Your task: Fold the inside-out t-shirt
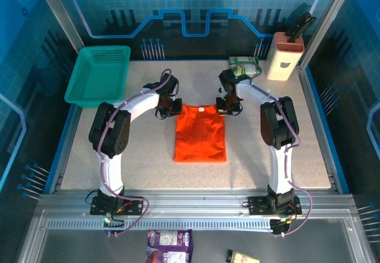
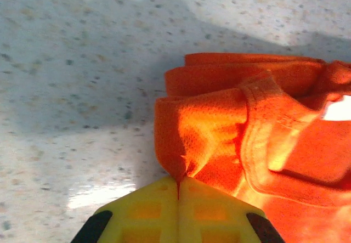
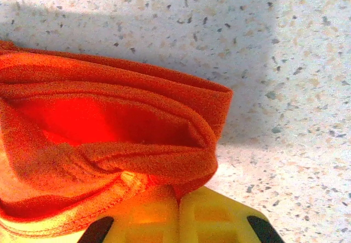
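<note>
Midway across the speckled tabletop lay the bright orange cloth t-shirt, my left gripper and right gripper each clenched on a shoulder corner. Both pinches looked shallow; uneven pulling could slip one free and skew the fold.

One orange t-shirt. One teal basket. Two claws: left claw, right claw. One beige holder. One green packet. One purple packet.
</note>
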`<state>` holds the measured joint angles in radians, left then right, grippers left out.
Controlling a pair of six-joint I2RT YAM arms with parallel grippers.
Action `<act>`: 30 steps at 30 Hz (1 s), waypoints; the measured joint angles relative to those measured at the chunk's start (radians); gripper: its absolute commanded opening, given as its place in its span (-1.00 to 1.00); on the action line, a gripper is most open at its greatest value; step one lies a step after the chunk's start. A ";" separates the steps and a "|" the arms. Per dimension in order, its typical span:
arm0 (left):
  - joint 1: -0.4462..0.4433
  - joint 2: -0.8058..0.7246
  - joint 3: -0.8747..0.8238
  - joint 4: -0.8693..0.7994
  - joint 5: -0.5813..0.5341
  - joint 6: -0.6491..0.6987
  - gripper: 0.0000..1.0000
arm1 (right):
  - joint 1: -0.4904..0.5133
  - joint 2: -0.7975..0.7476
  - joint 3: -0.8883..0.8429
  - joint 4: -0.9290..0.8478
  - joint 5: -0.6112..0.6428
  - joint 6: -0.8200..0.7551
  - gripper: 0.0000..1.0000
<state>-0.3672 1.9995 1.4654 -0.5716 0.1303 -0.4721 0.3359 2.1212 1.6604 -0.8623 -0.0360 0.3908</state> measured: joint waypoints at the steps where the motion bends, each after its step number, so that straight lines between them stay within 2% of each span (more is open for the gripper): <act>1: 0.002 0.000 -0.004 0.010 0.024 -0.003 -0.77 | -0.002 0.000 0.000 0.000 0.000 0.000 -1.00; 5: 0.002 0.000 -0.031 0.055 0.094 -0.025 -0.54 | -0.003 0.000 -0.002 0.001 -0.001 0.000 -1.00; 8: 0.002 0.000 -0.052 0.069 0.121 -0.031 -0.44 | -0.003 0.000 -0.006 0.003 -0.001 0.000 -1.00; 16: 0.002 0.005 -0.058 0.056 0.099 -0.026 -0.20 | -0.003 0.000 -0.006 0.003 -0.001 0.000 -1.00; 24: 0.001 0.083 -0.004 0.000 0.074 -0.023 -0.15 | -0.002 0.000 -0.006 0.003 -0.001 0.000 -1.00; 30: 0.008 0.100 0.015 0.003 0.129 -0.027 -0.24 | -0.001 0.000 -0.006 0.003 -0.001 0.000 -1.00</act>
<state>-0.3592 2.0998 1.4807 -0.5686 0.2592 -0.4992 0.3347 2.1212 1.6543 -0.8597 -0.0368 0.3912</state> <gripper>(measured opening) 0.395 0.062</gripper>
